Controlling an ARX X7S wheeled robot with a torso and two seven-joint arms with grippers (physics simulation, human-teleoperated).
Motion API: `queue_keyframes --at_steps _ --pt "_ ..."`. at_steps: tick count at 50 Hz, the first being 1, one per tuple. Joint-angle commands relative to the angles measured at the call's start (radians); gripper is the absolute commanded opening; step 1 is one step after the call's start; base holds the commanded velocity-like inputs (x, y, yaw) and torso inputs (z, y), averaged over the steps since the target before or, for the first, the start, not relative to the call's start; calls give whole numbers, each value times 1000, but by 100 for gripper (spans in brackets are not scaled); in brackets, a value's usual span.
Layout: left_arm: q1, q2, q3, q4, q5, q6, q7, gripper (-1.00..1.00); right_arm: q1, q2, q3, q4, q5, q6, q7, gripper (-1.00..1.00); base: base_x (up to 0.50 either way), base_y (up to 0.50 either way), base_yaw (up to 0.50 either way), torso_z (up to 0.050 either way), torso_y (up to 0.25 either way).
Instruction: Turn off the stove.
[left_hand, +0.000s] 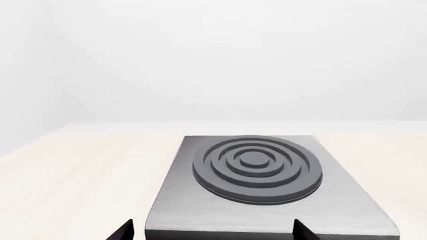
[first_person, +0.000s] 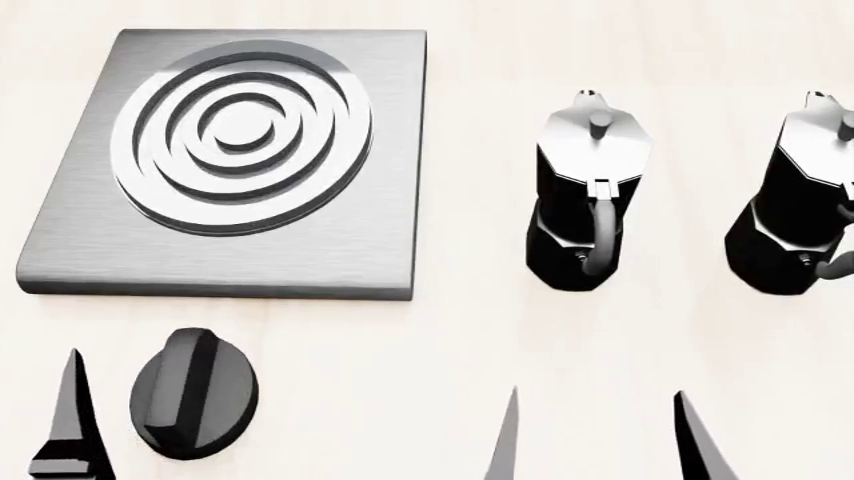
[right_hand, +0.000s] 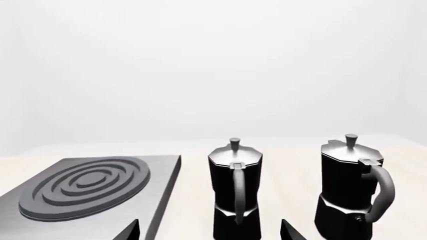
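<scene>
knob, seemingly head view only

From my remote station I see a brushed-grey stove with a burner of concentric darker-grey rings, a glossy black ridged knob, and two black-and-silver moka pots on a pale cream, faintly wood-grained bench before a white backdrop.

I see the stove ahead on the pale table, my left gripper fingertips spread apart at its near edge.
</scene>
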Motion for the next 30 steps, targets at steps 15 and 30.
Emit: queue_keyframes --at_steps 15,30 --pt "-66 -18 19 53 -30 -59 11 100 120 -34 -2 51 30 43 2 100 0 0 0 0 0" --pt "-92 -32 17 105 -47 -98 -1 100 198 -33 8 5 69 130 23 100 0 0 0 0 0"
